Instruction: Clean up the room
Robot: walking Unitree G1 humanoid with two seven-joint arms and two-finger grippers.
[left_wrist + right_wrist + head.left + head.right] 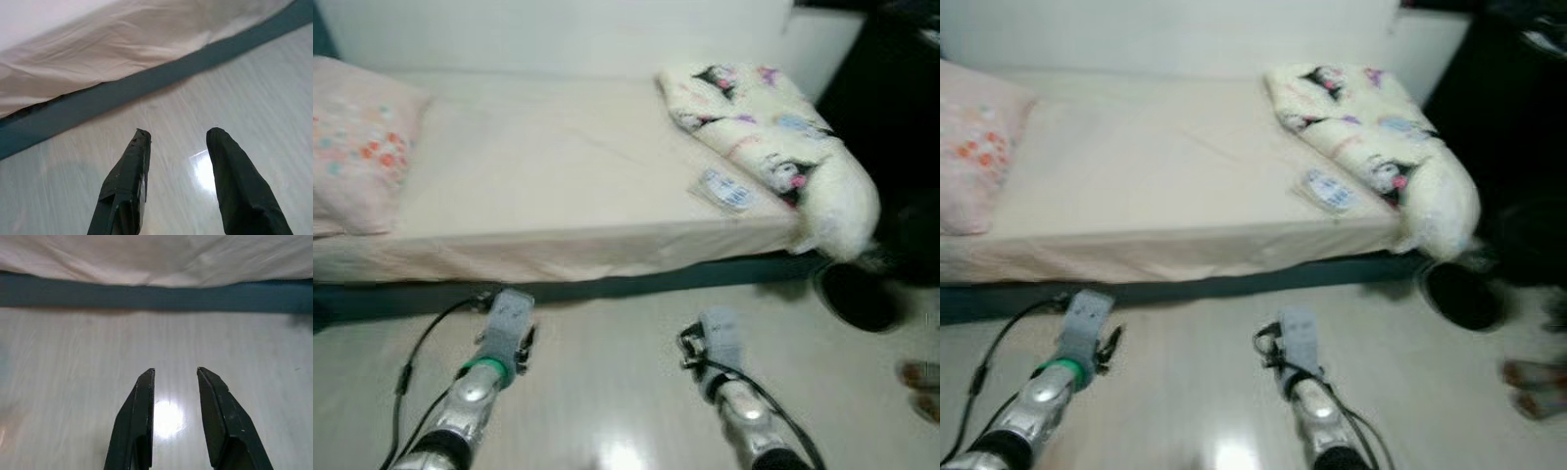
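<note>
**Mara:** Left eye view first: what does the robot face?

**Theo:** A low bed [558,176] with a cream sheet, set against a pale wall. A pink floral pillow [357,147] lies at the bed's left end. At the right end a folded white blanket [773,137] with cartoon prints hangs partly over the corner.

**Mara:** Anything loose on the sheet?

**Theo:** A small clear packet [722,189] with blue marks lies just beside the blanket, near the front edge. The blur hides what it is.

**Mara:** And the arms?

**Theo:** Both reach forward low over the shiny pale floor [607,382], short of the bed's dark base. The left gripper [178,139] has its two black fingers well apart, with nothing between them but floor. The right gripper [175,372] has its fingers parted by a narrower gap, likewise holding nothing.

**Mara:** What sits to the right of the bed?

**Theo:** A dark round object [859,297] rests on the floor below the hanging blanket corner. A person's feet [922,387] appear at the far right edge.
</note>
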